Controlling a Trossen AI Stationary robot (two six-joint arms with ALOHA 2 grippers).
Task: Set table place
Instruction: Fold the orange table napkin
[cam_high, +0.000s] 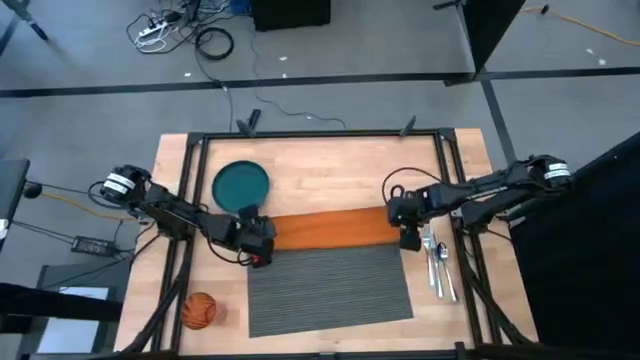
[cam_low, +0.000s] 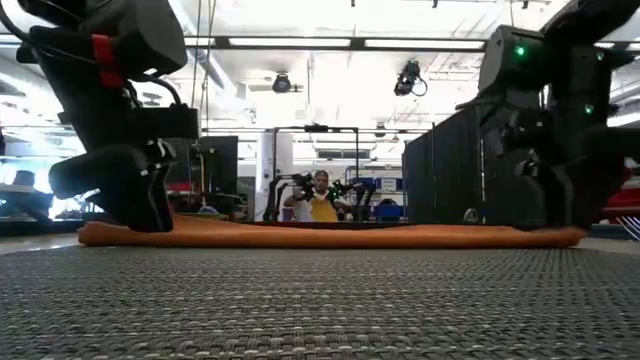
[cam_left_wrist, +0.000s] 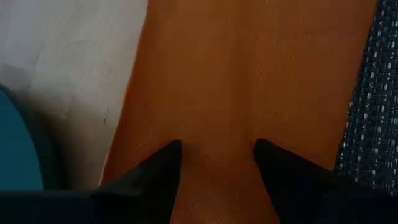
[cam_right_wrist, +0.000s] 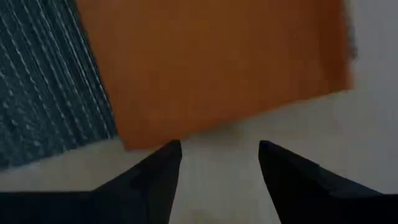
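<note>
On the table (cam_high: 330, 175) an orange napkin (cam_high: 335, 228), folded into a long strip, lies flat along the far edge of the dark ribbed placemat (cam_high: 330, 285). My left gripper (cam_high: 258, 238) stands open over the napkin's left end (cam_left_wrist: 249, 74). My right gripper (cam_high: 405, 232) stands open at the napkin's right end, its fingertips over bare table just past the napkin's edge (cam_right_wrist: 211, 124). The teal plate (cam_high: 241, 185) sits on the table left of centre. An orange ball (cam_high: 199, 311) lies near the front left, and the cutlery (cam_high: 437, 262) lies right of the placemat. My left gripper points down from above at the napkin's left end (cam_left_wrist: 217, 124), its open fingertips (cam_left_wrist: 171, 155) low over the flat cloth. I cannot tell whether they touch it. My right gripper touches nothing that shows.
The black frame (cam_high: 190, 200) runs along the table's edges under both arms. The plate's rim (cam_left_wrist: 15, 149) is close beside my left gripper. Beyond the table a person (cam_low: 320, 200) sits in the room. Bare wood (cam_high: 340, 170) lies far of the napkin.
</note>
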